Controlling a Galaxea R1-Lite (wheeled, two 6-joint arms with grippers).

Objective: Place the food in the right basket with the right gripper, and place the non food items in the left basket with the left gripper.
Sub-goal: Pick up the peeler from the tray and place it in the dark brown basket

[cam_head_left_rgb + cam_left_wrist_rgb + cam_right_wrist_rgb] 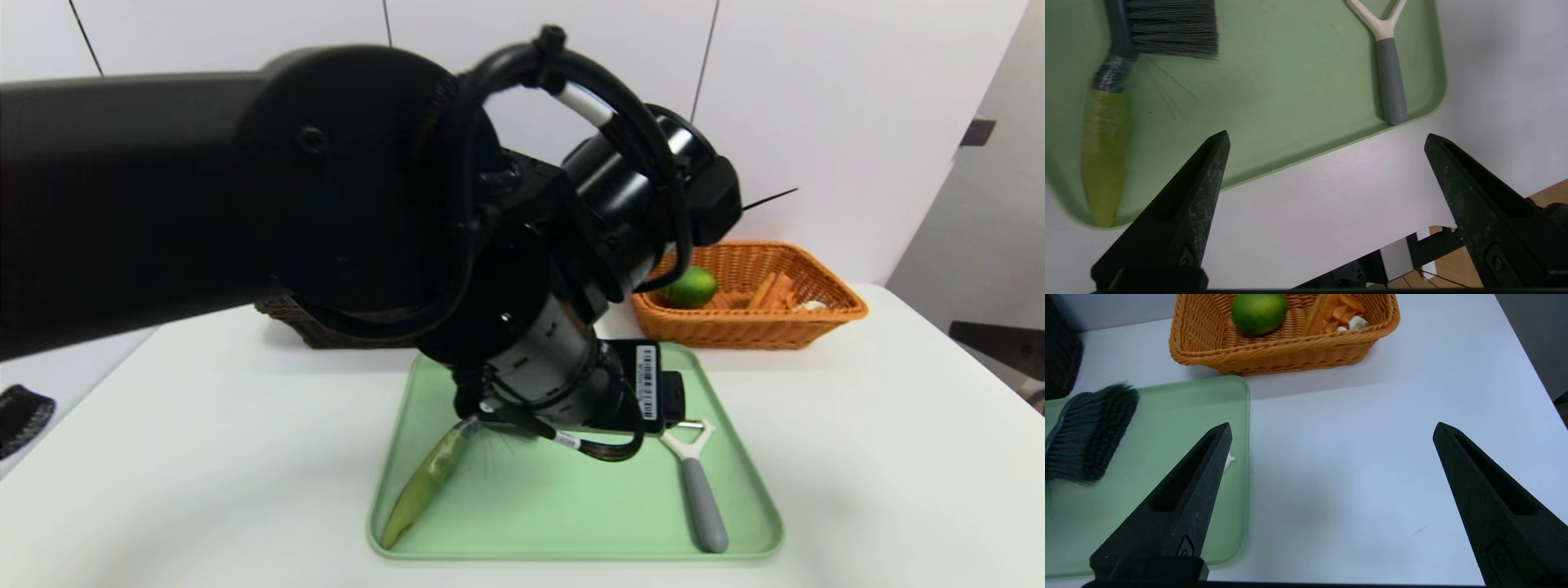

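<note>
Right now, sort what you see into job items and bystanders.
Job:
- brush and peeler on green tray
- lime in orange basket
- dark basket
- left claw, right claw, both open

Bystanders:
- white table

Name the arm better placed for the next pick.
Left. The tray holds only non-food, a brush and a peeler; the open left hand hovers there, while the right hand hangs over bare table.

We see bright, even light from above; the table (857,457) carries only soft shadows. The brush (1110,122) is sharp in the left wrist view, and the head view bends at its edges.
</note>
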